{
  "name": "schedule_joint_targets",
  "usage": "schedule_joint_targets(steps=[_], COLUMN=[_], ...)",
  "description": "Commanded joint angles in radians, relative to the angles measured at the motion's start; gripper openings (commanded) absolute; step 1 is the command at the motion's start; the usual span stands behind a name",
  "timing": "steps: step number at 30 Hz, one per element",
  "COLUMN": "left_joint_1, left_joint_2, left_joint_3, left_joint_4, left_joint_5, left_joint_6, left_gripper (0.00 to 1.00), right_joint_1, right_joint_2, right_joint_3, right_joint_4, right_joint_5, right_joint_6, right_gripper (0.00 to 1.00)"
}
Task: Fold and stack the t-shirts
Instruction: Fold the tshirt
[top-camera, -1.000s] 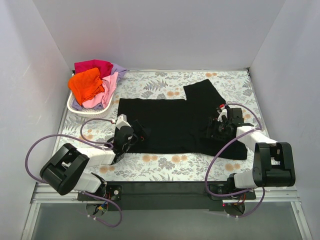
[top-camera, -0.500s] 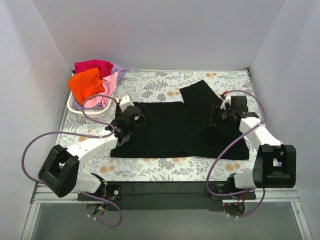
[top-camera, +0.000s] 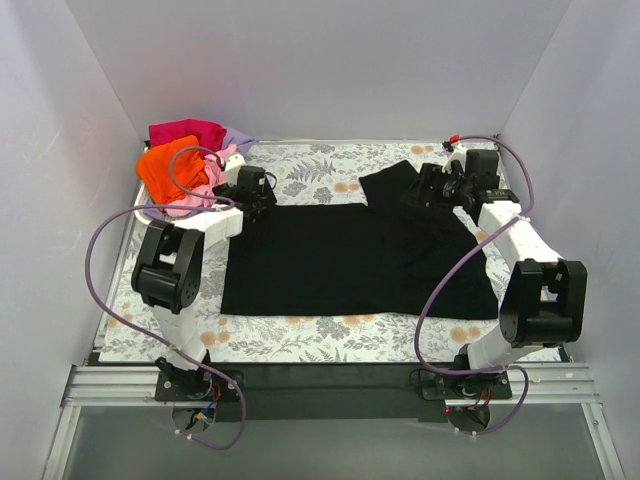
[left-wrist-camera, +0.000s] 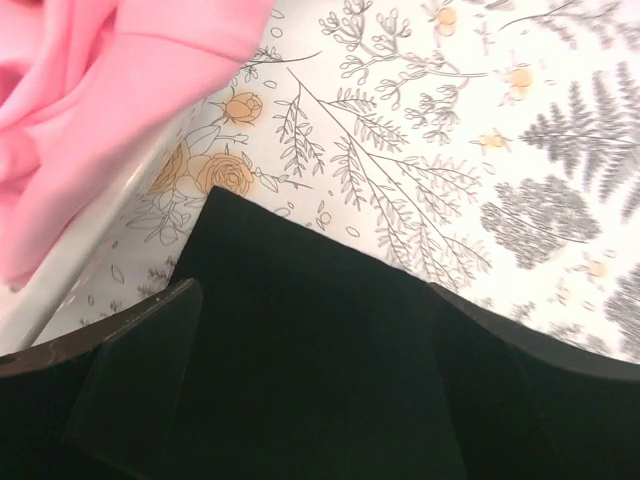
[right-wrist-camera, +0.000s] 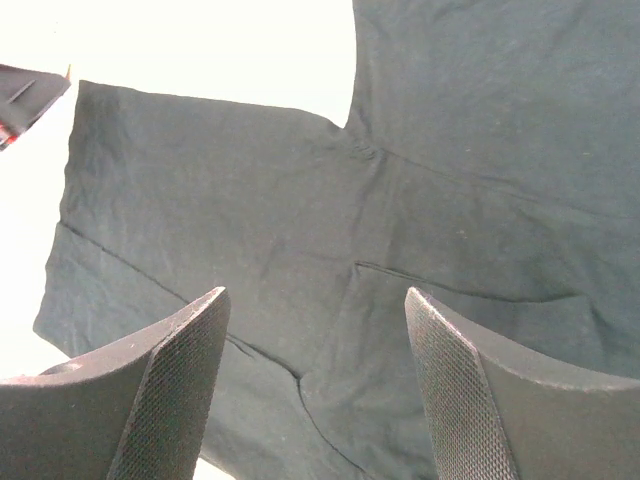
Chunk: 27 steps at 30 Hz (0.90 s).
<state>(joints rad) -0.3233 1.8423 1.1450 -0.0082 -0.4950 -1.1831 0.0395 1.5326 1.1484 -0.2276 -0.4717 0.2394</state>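
The large black t-shirt (top-camera: 340, 260) lies spread flat on the floral table, one sleeve pointing to the far right. My left gripper (top-camera: 258, 192) is at the shirt's far left corner. In the left wrist view this gripper (left-wrist-camera: 312, 290) is open, with the black corner (left-wrist-camera: 290, 330) between its fingers (left-wrist-camera: 140, 380). My right gripper (top-camera: 425, 190) hovers open over the far sleeve. The right wrist view shows it (right-wrist-camera: 316, 295) above the black cloth (right-wrist-camera: 450, 120). The orange (top-camera: 165, 165), pink (top-camera: 187, 207), magenta-red (top-camera: 185, 130) and lavender (top-camera: 238, 138) shirts are piled in the basket.
The white lattice basket (top-camera: 138, 203) stands at the far left corner, and its rim (left-wrist-camera: 70, 270) is just left of my left gripper. The pink shirt (left-wrist-camera: 100, 100) hangs over that rim. White walls enclose the table on three sides.
Both arms have swung from the shirt's near part to its far edge. The left gripper went to the far left corner, the right to the far sleeve, which has shifted slightly left.
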Motion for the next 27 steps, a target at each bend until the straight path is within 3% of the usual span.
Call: schedule_joint_targets(steps=[1,9,27], left_joint_1=[-0.003,0.001,0.130], left_joint_2=[0.029,0.175,0.276], left_joint_3=[0.100,0.226,0.265], left_joint_4=[0.002,-0.036,-0.009], left_joint_5=[-0.080,-0.148,-0.076], left_joint_6=[0.068,0.112,0.079], left_gripper=[0.84,0.84,0.83], right_joint_1=[-0.003,-0.003,-0.003], right_joint_2=[0.014,0.035,0.018], right_joint_3=[0.030,0.010,-0.006], right_joint_4=[0.059,0.086,0.099], right_joint_5=[-0.067,-0.110,-0.133], right_joint_6=[0.015,0.008,0.001], right_gripper=[0.65,0.65,0.65])
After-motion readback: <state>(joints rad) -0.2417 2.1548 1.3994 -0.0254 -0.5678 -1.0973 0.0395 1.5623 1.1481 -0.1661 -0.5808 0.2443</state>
